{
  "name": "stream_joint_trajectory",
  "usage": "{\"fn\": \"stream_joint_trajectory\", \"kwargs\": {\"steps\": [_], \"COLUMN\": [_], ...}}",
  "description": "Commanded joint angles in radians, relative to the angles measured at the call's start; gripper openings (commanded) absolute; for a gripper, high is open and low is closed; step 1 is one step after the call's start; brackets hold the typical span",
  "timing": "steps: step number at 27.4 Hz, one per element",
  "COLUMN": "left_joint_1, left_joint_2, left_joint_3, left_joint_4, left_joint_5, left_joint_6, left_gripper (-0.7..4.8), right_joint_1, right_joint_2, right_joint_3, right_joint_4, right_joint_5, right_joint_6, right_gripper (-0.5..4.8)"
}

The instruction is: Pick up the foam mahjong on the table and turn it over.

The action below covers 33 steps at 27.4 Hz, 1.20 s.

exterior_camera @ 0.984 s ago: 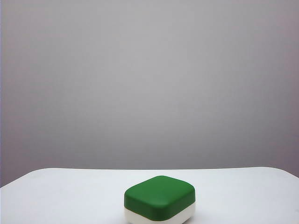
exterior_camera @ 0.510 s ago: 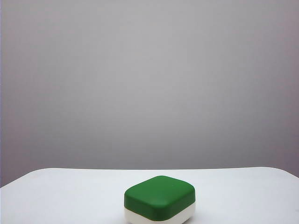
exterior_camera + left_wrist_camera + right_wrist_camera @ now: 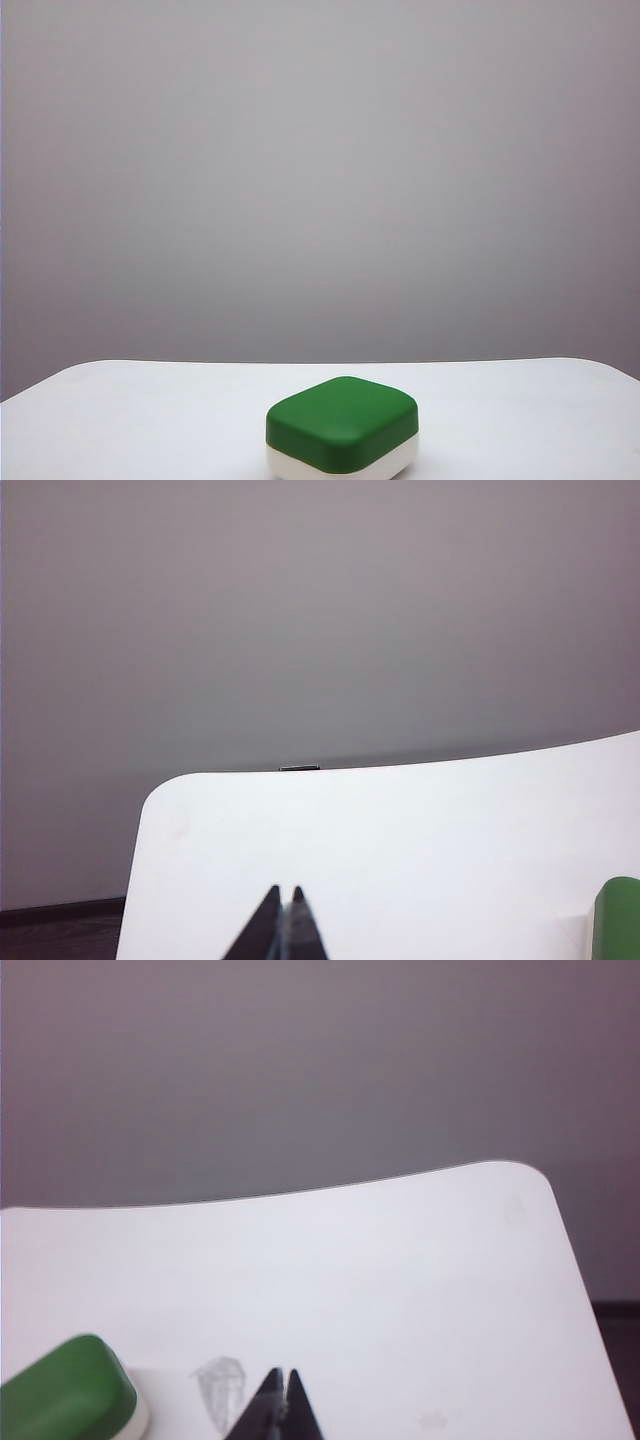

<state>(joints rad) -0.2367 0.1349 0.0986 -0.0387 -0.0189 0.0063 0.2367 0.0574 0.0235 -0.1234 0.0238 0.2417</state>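
Observing foam mahjong (image 3: pixel 342 425) green-side up on bench (image 3: pixel 150 420); left tool (image 3: pixel 284 920) and right tool (image 3: pixel 279 1400) closed, empty; I judge it already turned

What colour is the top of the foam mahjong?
Green, on the foam mahjong; its lower half is white. Clearest in the exterior view.

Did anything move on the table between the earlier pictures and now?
Nothing visibly changed. The soft green-and-white foam mahjong tile lies green side up on the plain white table, in the same spot. Neither the left gripper nor the right gripper appears in the exterior view; both are shut and hold nothing.
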Motion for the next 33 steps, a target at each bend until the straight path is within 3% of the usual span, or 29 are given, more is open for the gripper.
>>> {"fn": "stream_joint_trajectory", "kwargs": {"steps": [1, 9, 15, 21, 33], "left_joint_1": [0.0, 0.0, 0.002, 0.002, 0.0], "left_joint_2": [-0.021, -0.134, -0.134, -0.134, -0.13], "left_joint_3": [0.002, -0.037, -0.046, -0.092, -0.091], "left_joint_4": [0.039, -0.019, -0.065, -0.123, -0.14], "left_joint_5": [0.023, 0.018, 0.015, -0.07, -0.078], "left_joint_6": [-0.014, -0.018, 0.039, 0.047, -0.018], "left_gripper": [-0.06, -0.06, -0.03, -0.03, -0.01], "right_joint_1": [0.001, 0.002, 0.0, 0.001, 0.001], "right_joint_2": [0.0, -0.005, -0.005, -0.004, -0.005], "right_joint_3": [-0.013, -0.022, -0.023, -0.023, -0.023], "right_joint_4": [0.023, 0.023, -0.038, -0.06, -0.059], "right_joint_5": [-0.001, -0.004, 0.001, 0.0, 0.0], "right_joint_6": [-0.004, -0.029, -0.038, -0.037, -0.037], "right_gripper": [-0.06, -0.06, -0.06, -0.06, -0.05]}}
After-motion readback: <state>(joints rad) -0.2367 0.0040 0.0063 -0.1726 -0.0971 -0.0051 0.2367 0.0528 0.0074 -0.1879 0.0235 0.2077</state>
